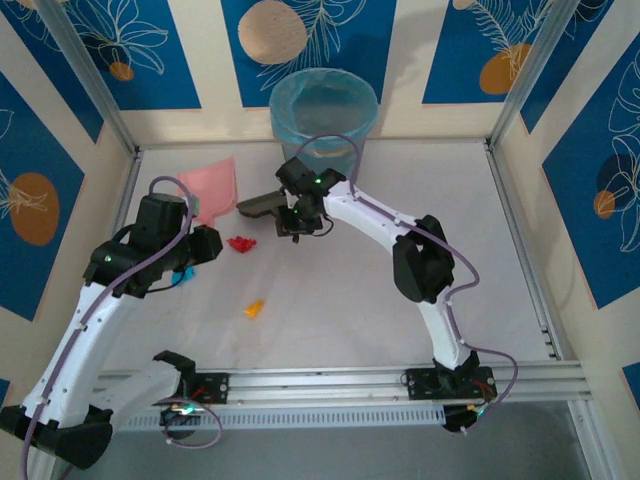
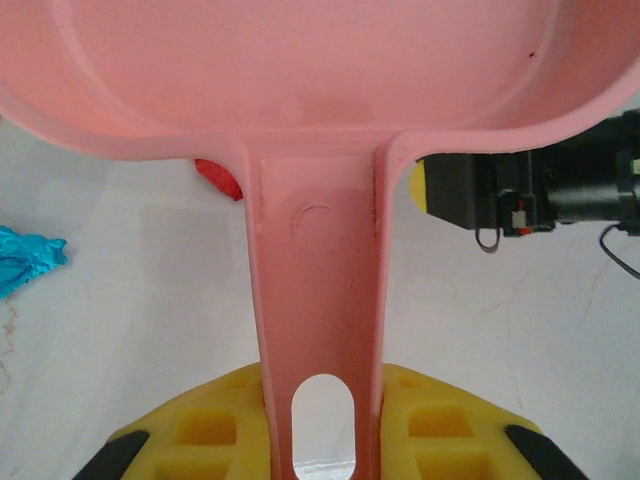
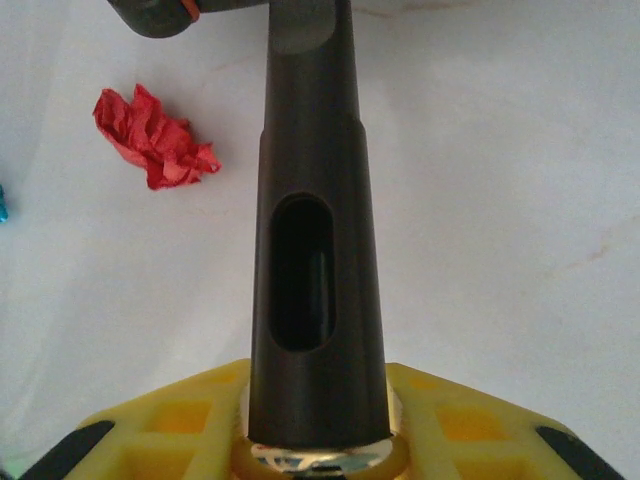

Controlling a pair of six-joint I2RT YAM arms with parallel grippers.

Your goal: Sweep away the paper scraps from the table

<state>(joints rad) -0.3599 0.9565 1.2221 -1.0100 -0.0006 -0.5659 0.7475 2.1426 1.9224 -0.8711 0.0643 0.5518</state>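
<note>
**A:** Paper scraps (image 1: pixel 240 243) first: how many lie on the table (image 1: pixel 350 330), and where?

**B:** Three that I can see. Nearest the arm bases is an orange wad (image 1: pixel 254 308), alone on open white. Further in, a blue wad (image 2: pixel 25 258) sits just beside the left arm's wrist. A red wad (image 3: pixel 150 140) lies between the two pincers.

**A:** And the pincers?

**B:** Both are clamped tight. The left pincer (image 2: pixel 322 440) has the handle of the pink dustpan (image 2: pixel 315 290). The right pincer (image 3: pixel 318 440) has the brush (image 3: pixel 315 250) by its dark handle. The brush's head hangs just beyond the red wad, with the pan off to its left.

**A:** What could go wrong from here?

**B:** My guess is that the red wad is light and crumpled, so a quick stroke could flick it past the pan's lip instead of into it. If that lip isn't flat on the table, the wad could slide underneath. The blue wad is tucked so close to the left arm that the brush may knock the arm trying to reach it. The orange wad is well apart from both tools and easy to miss.

**A:** And farthest out?

**B:** The blue-lined bin (image 1: pixel 323 105) stands at the far edge. If the pan tilts on the way there, it could spill whatever was gathered.
</note>
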